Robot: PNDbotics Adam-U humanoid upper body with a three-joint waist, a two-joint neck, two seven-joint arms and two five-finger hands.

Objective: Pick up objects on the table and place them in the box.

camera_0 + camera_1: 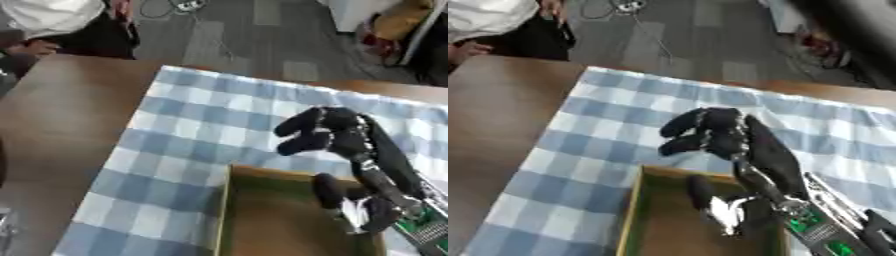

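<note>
An olive-brown cardboard box point(222, 210) sits at the bottom of the view on the blue-and-white checked cloth point(192, 125). My right hand point(347, 136) comes in from the lower right and hovers over the box's far rim. Its black fingers point(300, 143) are loosely bent, point left and hold nothing I can see. The thumb point(327, 190) hangs down above the box. A pale shiny shape point(723, 213) lies by the thumb; I cannot tell whether it belongs to the hand or is a separate object. No loose object shows on the cloth. My left hand just shows at the left edge.
The cloth covers the right part of a brown wooden table point(61, 110). A person in a white top point(52, 15) sits at the table's far left corner. Grey floor and clutter lie beyond the far edge.
</note>
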